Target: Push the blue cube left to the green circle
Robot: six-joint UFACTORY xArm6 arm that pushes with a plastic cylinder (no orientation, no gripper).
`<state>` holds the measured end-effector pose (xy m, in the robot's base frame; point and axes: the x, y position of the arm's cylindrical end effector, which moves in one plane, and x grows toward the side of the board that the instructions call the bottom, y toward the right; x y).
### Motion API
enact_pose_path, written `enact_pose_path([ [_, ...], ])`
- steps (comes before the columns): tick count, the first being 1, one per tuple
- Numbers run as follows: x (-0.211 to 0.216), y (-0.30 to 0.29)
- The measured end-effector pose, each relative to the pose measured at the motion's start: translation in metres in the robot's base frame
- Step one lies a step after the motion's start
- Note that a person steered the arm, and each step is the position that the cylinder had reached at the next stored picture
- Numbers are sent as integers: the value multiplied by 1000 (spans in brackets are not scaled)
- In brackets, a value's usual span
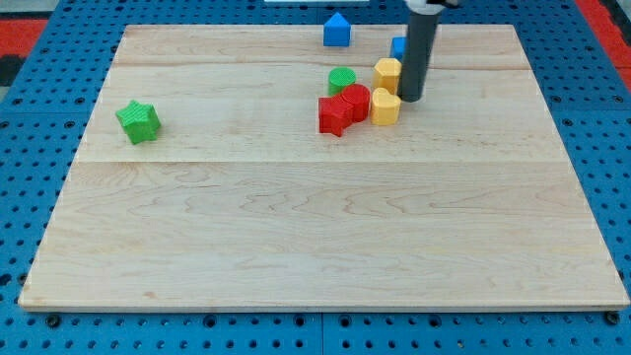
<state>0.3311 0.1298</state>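
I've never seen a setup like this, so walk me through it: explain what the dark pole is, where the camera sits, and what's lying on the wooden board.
There is a single picture, from one camera looking down at a slant; its mounting is not on record. The dark pole is the end of a robot arm. It has no jaws and holds nothing: it only slides its tip along the wooden board to shove blocks.

The tip stands just to the view's right of two yellow blocks. Half hidden behind the rod is the blue cube. Left of the yellow ones sit a green circle and two red blocks. Another blue block is near the top edge, and a green star lies alone far left.
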Motion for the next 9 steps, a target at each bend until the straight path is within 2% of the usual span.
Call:
enact_pose_path([
  [1, -43, 18],
  [2, -67, -21],
  [3, -23, -43],
  [4, -33, -19],
  [5, -56, 56],
  [7, -124, 24],
  [8, -80, -28],
  [9, -60, -75],
])
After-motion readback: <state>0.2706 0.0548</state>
